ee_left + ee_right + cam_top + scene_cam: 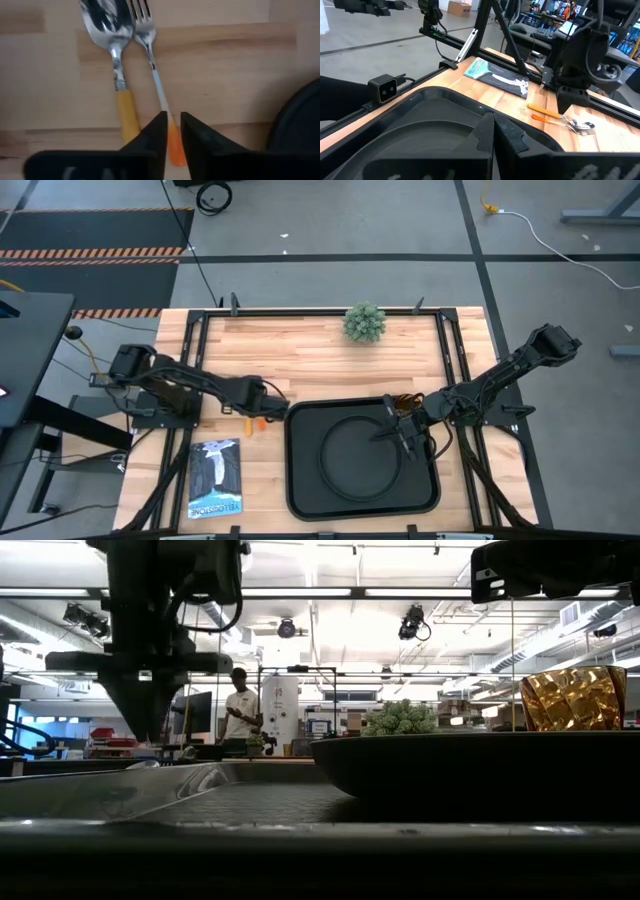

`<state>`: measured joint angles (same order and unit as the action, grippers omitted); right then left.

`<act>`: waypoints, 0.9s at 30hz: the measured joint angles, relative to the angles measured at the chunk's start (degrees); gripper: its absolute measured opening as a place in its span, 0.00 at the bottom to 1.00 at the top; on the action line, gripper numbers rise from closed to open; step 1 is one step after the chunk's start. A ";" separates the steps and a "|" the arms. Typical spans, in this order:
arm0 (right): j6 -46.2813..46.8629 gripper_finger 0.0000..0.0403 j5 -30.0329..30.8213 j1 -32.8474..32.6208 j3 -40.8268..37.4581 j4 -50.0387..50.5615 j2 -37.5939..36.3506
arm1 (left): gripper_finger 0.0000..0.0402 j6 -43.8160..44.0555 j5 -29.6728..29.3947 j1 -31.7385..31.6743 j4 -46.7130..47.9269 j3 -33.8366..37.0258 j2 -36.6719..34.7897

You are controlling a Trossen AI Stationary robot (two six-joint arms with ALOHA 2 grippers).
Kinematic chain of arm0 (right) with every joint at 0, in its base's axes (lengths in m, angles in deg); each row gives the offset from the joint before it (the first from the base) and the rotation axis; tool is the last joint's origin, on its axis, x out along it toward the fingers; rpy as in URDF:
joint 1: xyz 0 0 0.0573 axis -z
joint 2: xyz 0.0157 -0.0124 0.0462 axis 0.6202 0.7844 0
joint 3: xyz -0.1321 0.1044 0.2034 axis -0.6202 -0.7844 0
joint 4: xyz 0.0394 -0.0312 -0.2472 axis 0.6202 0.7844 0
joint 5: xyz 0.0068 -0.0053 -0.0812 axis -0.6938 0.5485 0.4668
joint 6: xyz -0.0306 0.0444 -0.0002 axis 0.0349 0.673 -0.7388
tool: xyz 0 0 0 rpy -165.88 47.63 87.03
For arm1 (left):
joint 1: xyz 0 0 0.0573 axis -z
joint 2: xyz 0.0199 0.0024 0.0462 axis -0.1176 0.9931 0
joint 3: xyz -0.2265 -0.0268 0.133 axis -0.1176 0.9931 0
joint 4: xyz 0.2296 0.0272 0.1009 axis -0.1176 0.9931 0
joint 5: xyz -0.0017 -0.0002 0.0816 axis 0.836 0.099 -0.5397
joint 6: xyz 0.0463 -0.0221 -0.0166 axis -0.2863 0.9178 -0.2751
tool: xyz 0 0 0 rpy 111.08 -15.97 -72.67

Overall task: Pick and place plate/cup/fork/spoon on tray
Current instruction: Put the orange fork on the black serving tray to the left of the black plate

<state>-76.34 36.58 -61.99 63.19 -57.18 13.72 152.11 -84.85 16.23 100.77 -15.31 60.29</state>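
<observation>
**Left gripper over cutlery, right gripper high above plate**

The left gripper [262, 408] hung above the fork [156, 85] and spoon [116, 55], which lay side by side on the table [300, 350], just off the tray's [300, 480] 9 o'clock edge. Its fingers [155, 137] stood almost together, a thin gap between them, gripping nothing; the fork's red-orange handle showed in that gap. The plate [340, 475] sat inside the tray. The right gripper [398, 432] was high above the plate, fingers [485, 135] pressed together, empty. The cup [405, 404] stood just behind it, at the tray's 1 o'clock corner. A potted plant [364, 321] sat at the table's 12 o'clock edge, a booklet [215, 477] at 8 o'clock.
</observation>
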 joint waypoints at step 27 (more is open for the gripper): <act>0.92 0.03 -0.28 0.00 0.00 0.07 0.00 | 0.36 -0.64 -5.89 -1.47 -1.92 0.59 3.23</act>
<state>-75.42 36.30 -61.99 63.19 -57.11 13.73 151.47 -90.74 14.76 98.85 -14.72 63.52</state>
